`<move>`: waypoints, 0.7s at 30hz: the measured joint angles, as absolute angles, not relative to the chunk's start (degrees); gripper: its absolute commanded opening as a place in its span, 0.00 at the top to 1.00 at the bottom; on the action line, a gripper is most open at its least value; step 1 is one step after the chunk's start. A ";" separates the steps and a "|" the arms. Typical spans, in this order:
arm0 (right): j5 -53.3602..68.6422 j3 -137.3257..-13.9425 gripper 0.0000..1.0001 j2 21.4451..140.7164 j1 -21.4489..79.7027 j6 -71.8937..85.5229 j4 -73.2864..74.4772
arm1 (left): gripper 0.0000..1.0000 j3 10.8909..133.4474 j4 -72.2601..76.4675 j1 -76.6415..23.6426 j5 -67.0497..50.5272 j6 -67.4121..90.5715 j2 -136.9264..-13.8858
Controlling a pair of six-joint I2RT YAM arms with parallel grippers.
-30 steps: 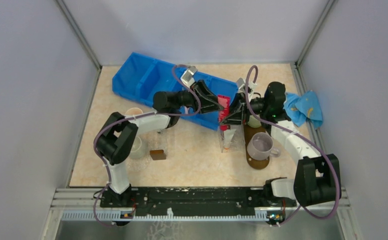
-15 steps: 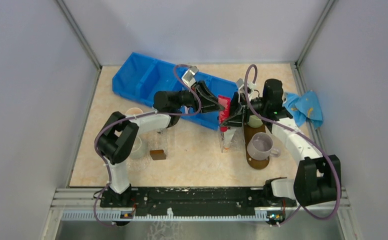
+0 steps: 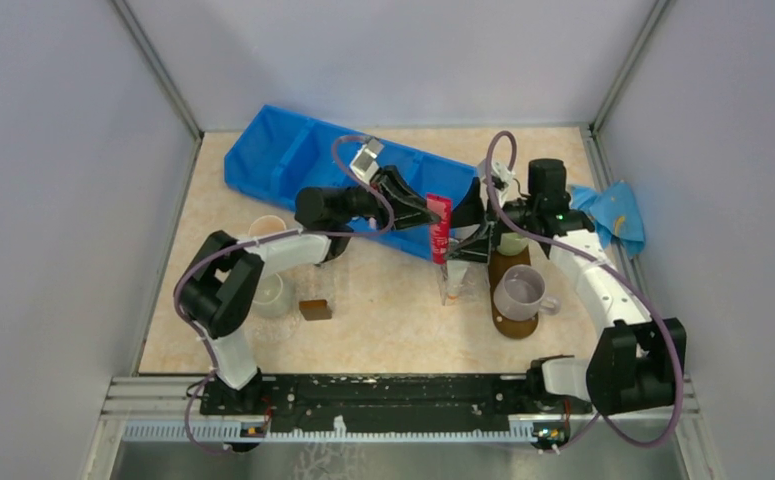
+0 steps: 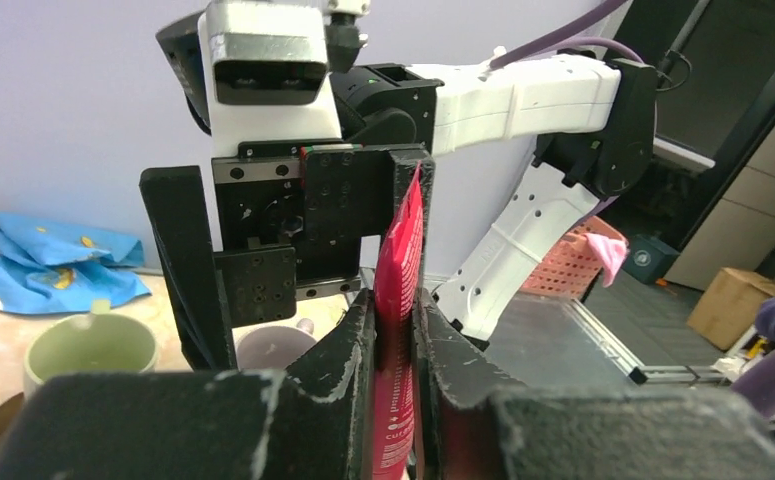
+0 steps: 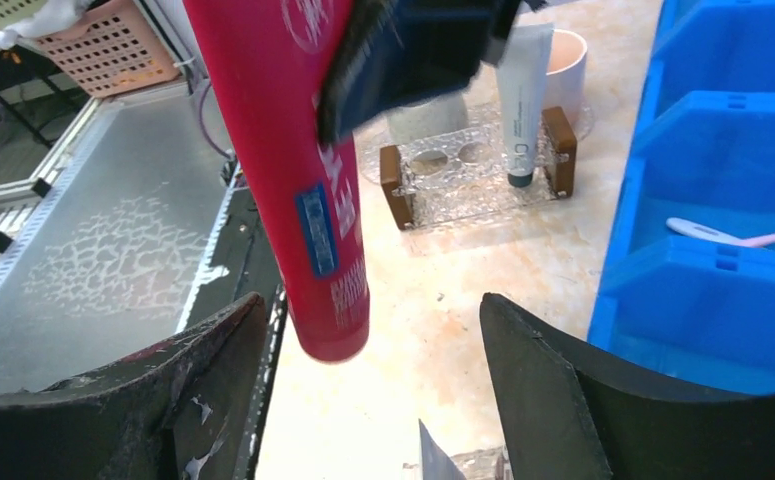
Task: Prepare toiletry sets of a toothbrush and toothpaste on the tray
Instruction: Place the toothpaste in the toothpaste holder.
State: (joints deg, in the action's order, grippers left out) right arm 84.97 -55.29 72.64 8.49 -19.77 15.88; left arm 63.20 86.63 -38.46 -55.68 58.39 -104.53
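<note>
From above, the tray (image 3: pixel 511 327) lies near the right arm's base, under a mug (image 3: pixel 519 292). Beyond it, the left gripper (image 4: pixel 395 320) pinches the red tube (image 4: pixel 400 250) in mid-air, with the right gripper (image 5: pixel 373 330) gaping open around it. Only the right wrist shows a toothbrush (image 5: pixel 693 231) in the bin (image 5: pixel 733 110) behind.

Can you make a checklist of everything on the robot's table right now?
Surface: beige mottled tabletop, no spills seen.
Job's things: red toothpaste tube held in the air; pink-and-white toothbrush lying in blue plastic bin; dark brown oval tray carrying a grey mug.
Clutter: crumpled blue cloth.
Grippers: left gripper shut on the tube; right gripper open beside it.
Cables: purple cables looped along both arms.
Surroundings: pale walls.
</note>
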 measured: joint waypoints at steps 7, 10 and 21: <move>83.24 -55.29 0.21 69.54 5.78 -25.74 21.74 | 1.00 57.04 76.84 -38.11 -51.46 44.86 -92.07; 82.54 -55.31 0.21 68.16 5.08 -27.97 23.81 | 1.00 53.52 69.71 -38.11 -47.20 38.04 -84.42; 77.34 -55.33 0.21 65.65 4.80 -31.55 27.55 | 1.00 34.22 41.65 -39.27 -17.39 20.78 -52.18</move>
State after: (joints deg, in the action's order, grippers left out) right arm 77.34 -55.33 65.65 4.80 -31.55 27.55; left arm 34.22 41.65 -39.27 -17.39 20.78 -52.18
